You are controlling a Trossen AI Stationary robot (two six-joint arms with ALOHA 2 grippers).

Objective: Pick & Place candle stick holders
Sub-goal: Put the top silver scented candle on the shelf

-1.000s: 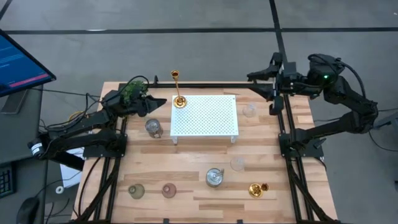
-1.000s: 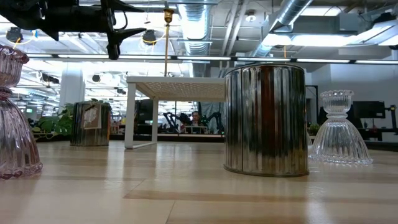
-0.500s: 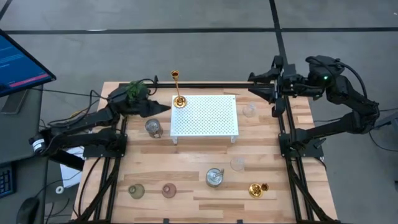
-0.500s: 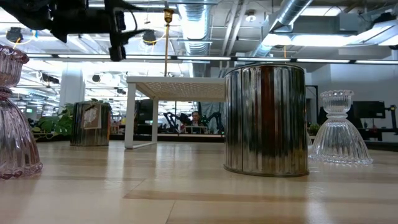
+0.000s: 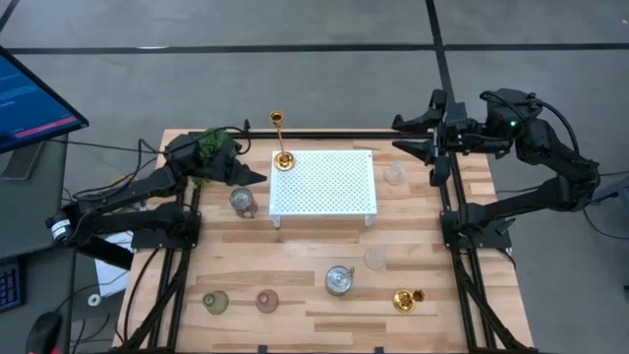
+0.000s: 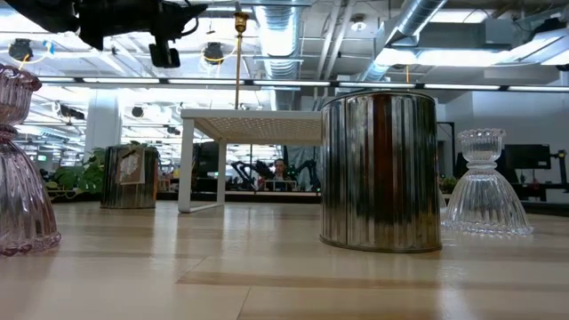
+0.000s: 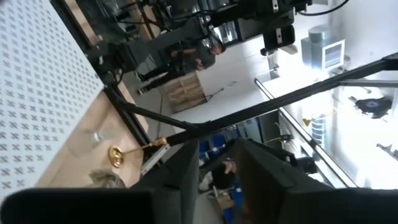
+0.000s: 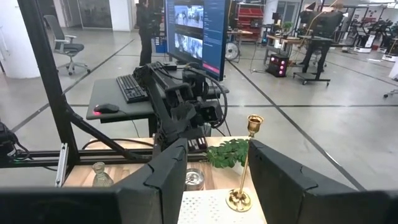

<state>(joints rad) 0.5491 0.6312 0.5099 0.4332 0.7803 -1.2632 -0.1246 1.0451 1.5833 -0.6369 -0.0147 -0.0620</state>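
Grippers hang above the table's far end, one at each side of the white perforated stand. The left gripper points toward the stand's near-left corner; its fingers stand a narrow gap apart with nothing between them. Just ahead of it, on the stand's far-left corner, the tall gold candle holder stands upright, apart from the fingertips. A silvery cup sits on the table just below and beside this gripper, left of the stand.

The right gripper hovers beyond the stand's far-right corner — its fingers parted, empty. A clear glass holder stands on the table just under and in front of it.

Well away from both grippers, toward the near edge, sit the rest: a greenish holder, a pinkish holder, a second silvery cup, another clear glass holder and a gold holder — this last standing upright.
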